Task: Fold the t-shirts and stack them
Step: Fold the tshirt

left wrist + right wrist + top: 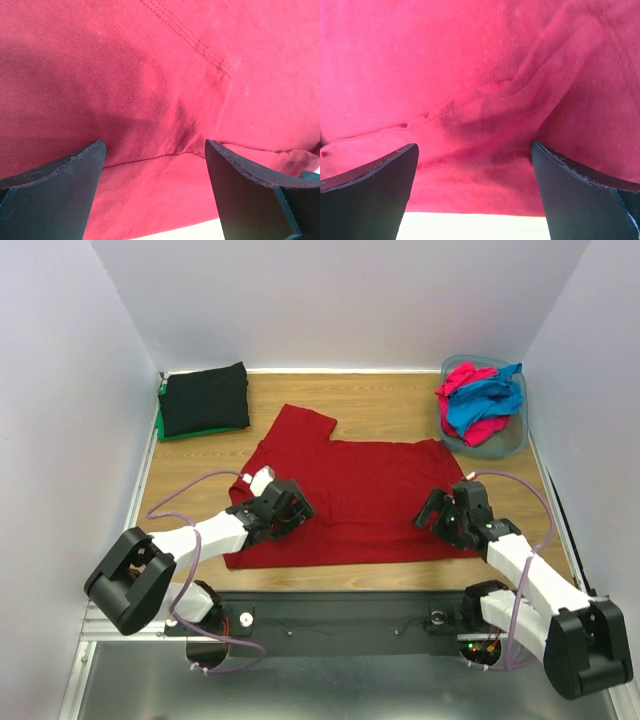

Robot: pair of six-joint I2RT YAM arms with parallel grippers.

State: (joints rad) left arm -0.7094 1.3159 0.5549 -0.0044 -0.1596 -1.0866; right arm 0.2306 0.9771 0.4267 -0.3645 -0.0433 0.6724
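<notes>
A dark red t-shirt (pixel 350 490) lies partly folded in the middle of the table, with one sleeve sticking out at the back left. My left gripper (pixel 295 508) is open and low over the shirt's left part. In the left wrist view the gripper (pixel 155 145) straddles a fold edge of the red cloth (pixel 150 75). My right gripper (pixel 440 515) is open over the shirt's right edge. In the right wrist view it (pixel 474 146) straddles a wrinkled hem of the red cloth (pixel 470 65). A folded black shirt (pixel 205 397) lies on a green shirt (pixel 163 422) at the back left.
A grey-blue tub (pixel 515 440) at the back right holds a bright pink shirt (pixel 462 380) and a blue shirt (pixel 490 400), both crumpled. Walls close the table on three sides. Bare wooden table (pixel 380 405) shows behind the red shirt.
</notes>
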